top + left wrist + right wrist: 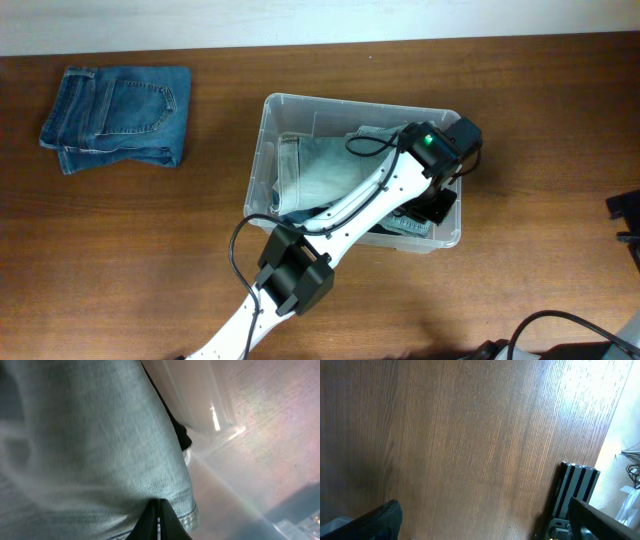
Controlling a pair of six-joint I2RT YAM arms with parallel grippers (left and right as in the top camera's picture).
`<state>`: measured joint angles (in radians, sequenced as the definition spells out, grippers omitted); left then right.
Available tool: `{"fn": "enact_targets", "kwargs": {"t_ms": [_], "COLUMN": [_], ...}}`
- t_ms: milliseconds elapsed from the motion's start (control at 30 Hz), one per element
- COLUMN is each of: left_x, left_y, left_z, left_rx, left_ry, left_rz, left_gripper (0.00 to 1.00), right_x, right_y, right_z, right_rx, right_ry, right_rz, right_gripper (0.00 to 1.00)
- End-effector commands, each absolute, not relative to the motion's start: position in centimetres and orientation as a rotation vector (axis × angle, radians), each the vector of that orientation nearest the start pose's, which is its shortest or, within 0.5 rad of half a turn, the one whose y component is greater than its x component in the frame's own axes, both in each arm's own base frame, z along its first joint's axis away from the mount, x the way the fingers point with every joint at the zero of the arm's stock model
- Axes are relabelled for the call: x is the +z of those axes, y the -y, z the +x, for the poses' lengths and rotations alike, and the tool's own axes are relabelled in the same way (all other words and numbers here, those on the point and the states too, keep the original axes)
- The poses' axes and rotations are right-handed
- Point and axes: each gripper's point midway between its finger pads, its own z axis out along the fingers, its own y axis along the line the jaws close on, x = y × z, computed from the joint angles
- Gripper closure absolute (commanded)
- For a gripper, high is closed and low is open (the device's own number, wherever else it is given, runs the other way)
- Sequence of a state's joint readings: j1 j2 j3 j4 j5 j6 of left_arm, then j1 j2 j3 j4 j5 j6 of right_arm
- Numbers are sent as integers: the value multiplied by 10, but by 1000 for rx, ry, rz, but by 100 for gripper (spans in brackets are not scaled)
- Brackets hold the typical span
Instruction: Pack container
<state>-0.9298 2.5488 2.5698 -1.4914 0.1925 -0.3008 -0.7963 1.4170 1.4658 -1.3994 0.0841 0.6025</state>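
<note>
Our left arm [340, 215] slants into the container [262, 150], left claw [160, 522] shut and empty over the jeans [100, 450]; our right claw [485, 527] gapes empty.

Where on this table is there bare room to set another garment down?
Bare table between the folded jeans and the container, and right of the container. Crowded: the container, with light jeans and the left arm inside.
</note>
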Motion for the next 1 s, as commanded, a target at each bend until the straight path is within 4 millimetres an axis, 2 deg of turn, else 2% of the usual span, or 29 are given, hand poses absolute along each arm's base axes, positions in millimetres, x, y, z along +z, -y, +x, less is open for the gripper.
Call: {"fn": "enact_targets", "kwargs": {"t_ms": [0,133,233,367,500,667,867,967], "left_x": [63,61,68,91,122,148,150,150], "left_y": [427,430,432,419,389,336,283,265], "left_z": [276,278,288,309,339,383,417,429], "left_rx": [-325,-332,-352,-356,-317,-237,-216,-207], "left_ry": [-3037,-3027,-2988,-2960,-2936,-2917,-2952,-2957], "left_rz": [976,976,971,900,781,596,413,349], "left_gripper": [96,95,96,95,95,95,95,95], "right_x": [206,206,206,206,206,206,206,206], "right_y": [207,207,207,207,207,207,207,207], "right_z": [180,180,180,180,180,180,180,180], "right_rx": [-160,-160,-160,-160,-160,-160,-160,-160], "right_ry": [-2224,-2224,-2224,-2223,-2223,-2223,-2224,-2223], "right_rz": [1910,1910,1910,1910,1910,1910,1910,1910], "right_gripper": [2,2,2,2,2,2,2,2]}}
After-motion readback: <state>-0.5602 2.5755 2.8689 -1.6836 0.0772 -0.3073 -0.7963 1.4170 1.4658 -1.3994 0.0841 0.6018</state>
